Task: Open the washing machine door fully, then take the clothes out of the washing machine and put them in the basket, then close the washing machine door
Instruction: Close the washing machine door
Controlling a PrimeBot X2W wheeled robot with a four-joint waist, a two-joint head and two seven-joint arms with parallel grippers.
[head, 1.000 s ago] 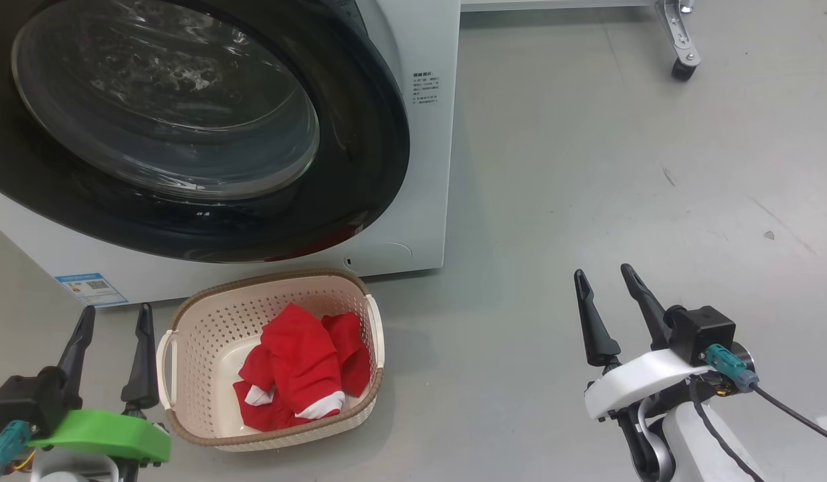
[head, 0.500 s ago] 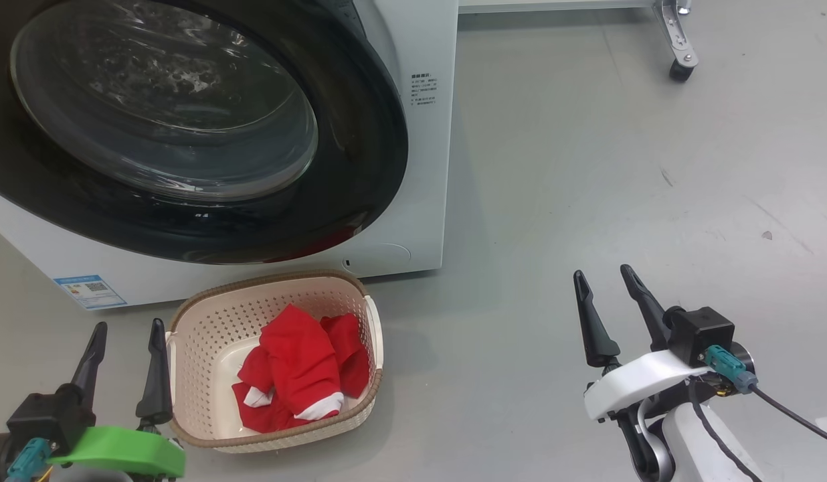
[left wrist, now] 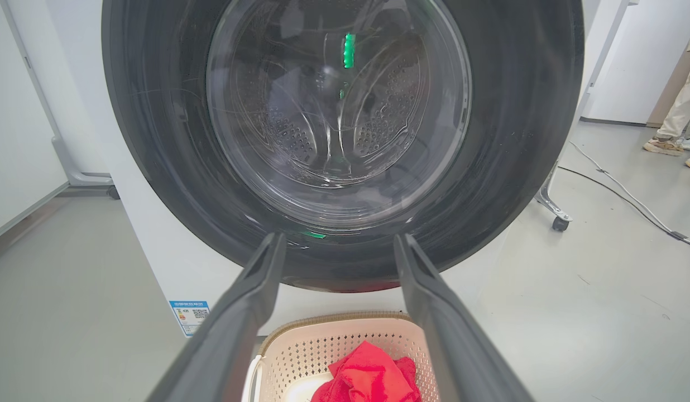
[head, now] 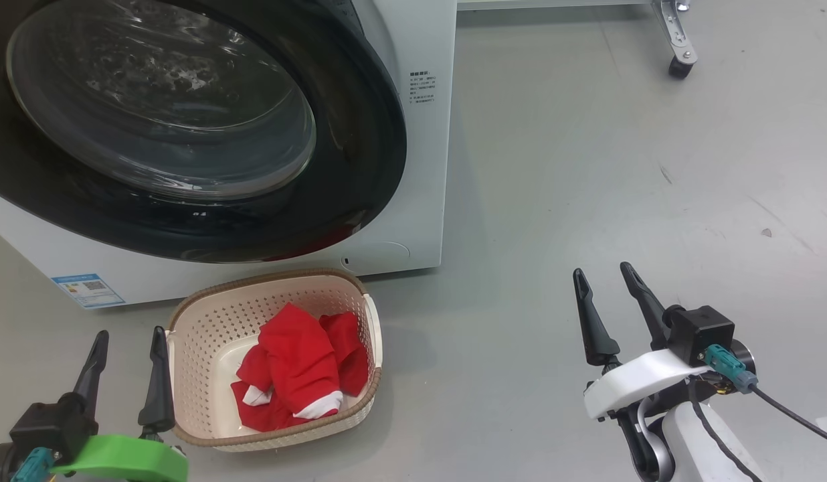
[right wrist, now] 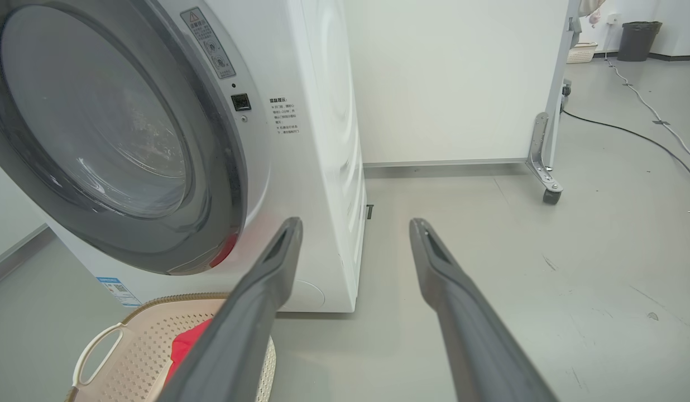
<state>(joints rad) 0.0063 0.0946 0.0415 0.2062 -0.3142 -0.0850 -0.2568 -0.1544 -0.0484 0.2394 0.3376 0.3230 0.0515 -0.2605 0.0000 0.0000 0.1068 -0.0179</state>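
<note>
Item 1. The washing machine (head: 423,167): we recorded a white front-loader standing on the grey floor (head: 587,167), with a small blue label (head: 83,289) at the lower left of its front panel.

Item 2. The washing machine door (head: 166,114): glossy black rim, bulging clear glass. We found it standing a little out from the machine's front, to all appearance ajar. Through the glass, in the left wrist view, we made out the dimpled steel drum (left wrist: 334,123).

Item 3. The basket (head: 206,335): cream perforated plastic with a brown rim. We noted it upright on the floor, just in front of the machine and below the door's lower edge.

Item 4. The clothes (head: 296,371): red fabric with white trim. We found them heaped inside the basket, towards its right side.

Item 5. Left gripper (head: 131,333): we logged it low, just beside the basket's left end, its fingers pointing towards the door. The jaws stood wide apart and held nothing.

Item 6. Right gripper (head: 601,270): we logged it well apart from the basket, to the right, over bare floor. Its jaws likewise stood wide and empty.

Item 7. Sundries: we noted a caster wheel (head: 678,67) on a white frame beyond the machine, a cable (left wrist: 618,192) trailing along the floor, and a person's shoes (left wrist: 666,146) at the far right of the left wrist view.
</note>
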